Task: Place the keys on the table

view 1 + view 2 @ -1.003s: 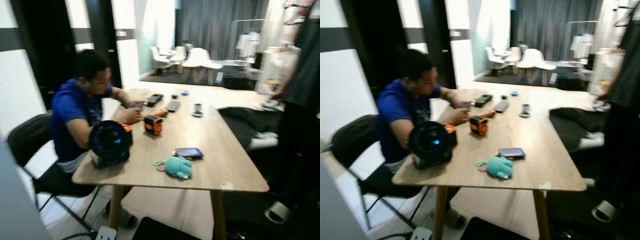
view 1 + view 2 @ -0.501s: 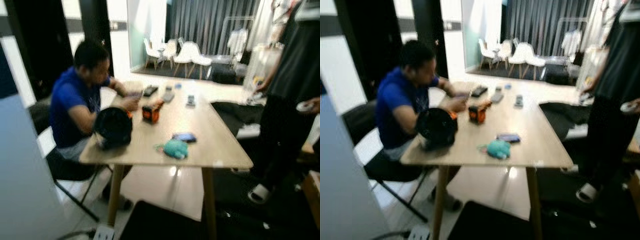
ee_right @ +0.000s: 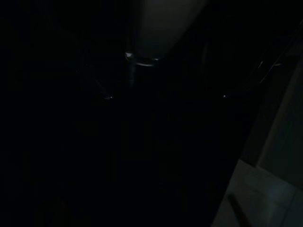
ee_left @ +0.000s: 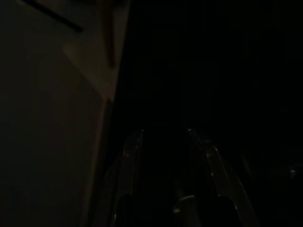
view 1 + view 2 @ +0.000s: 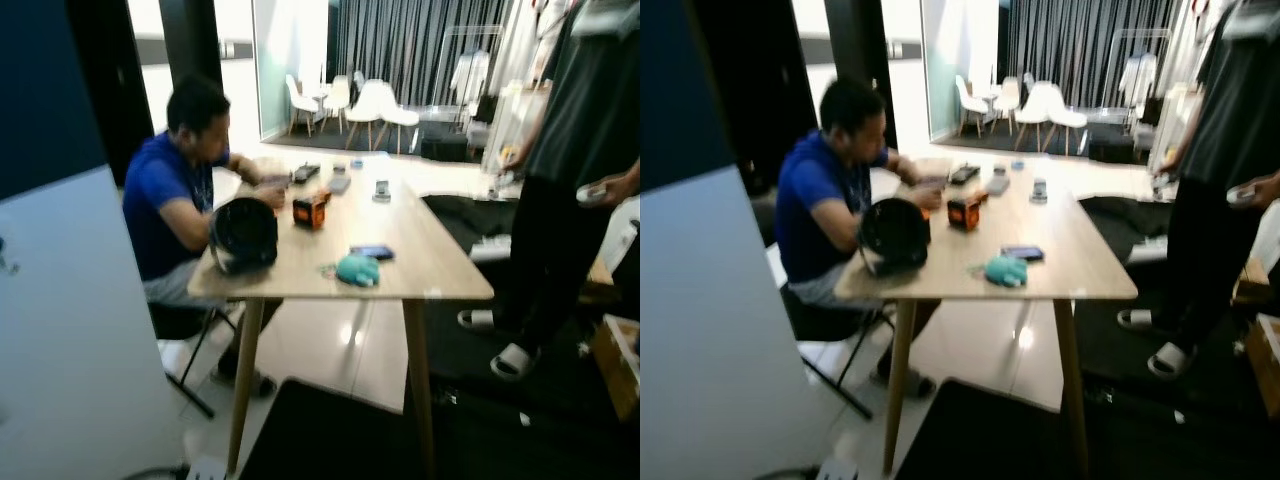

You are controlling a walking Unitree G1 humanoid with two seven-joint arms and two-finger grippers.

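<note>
Camera backed off; table [image 5: 430, 270] farther, white panel [image 5: 70, 330] intruding left.

You have bare wood at the table's [image 5: 440, 280] near right corner, just right of the teal plush [image 5: 357, 269] and phone [image 5: 372, 252]. The round black device [image 5: 243, 234], orange box [image 5: 309, 211] and seated person [image 5: 175, 205] crowd the left side. A standing person [image 5: 560, 180] at frame right blocks that flank, seemingly close to the edge.

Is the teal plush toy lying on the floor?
No, the teal toy lies on the wooden table, near its front edge, just in front of a phone.
</note>
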